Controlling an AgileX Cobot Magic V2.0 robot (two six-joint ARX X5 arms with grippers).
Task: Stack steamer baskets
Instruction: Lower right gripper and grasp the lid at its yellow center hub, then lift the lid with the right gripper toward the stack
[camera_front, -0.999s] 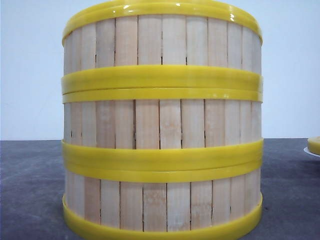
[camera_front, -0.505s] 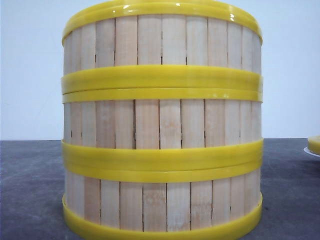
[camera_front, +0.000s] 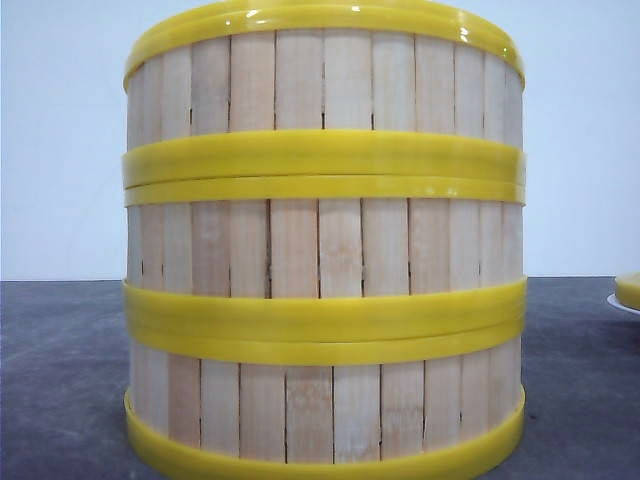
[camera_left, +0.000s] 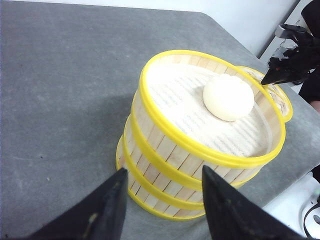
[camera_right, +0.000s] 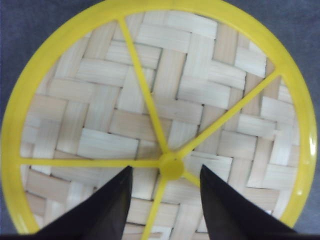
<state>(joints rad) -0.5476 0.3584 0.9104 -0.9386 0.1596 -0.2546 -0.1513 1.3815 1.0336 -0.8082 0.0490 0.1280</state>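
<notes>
The three steamer baskets (camera_front: 322, 250) stood stacked one on another on the grey table (camera_front: 60, 380), filling the front view from close up, their yellow rims meeting in two double bands between the pale slat walls. From the left wrist view the stack (camera_left: 200, 145) sat just beyond the left gripper (camera_left: 165, 200), whose dark fingers (camera_left: 107, 205) were spread apart with nothing between them and clear of the baskets. The top basket lay open, lined with a white mesh, and a round white bun (camera_left: 228, 97) rested on it toward the far side. Behind the stack, a flat yellow lid (camera_left: 277, 95) with a woven face lay on the table, partly hidden by the baskets. The right gripper (camera_right: 165, 200) hung over that lid (camera_right: 155, 115), its fingers (camera_right: 112, 205) parted to either side of the central yellow hub (camera_right: 171, 166) and gripping nothing.
</notes>
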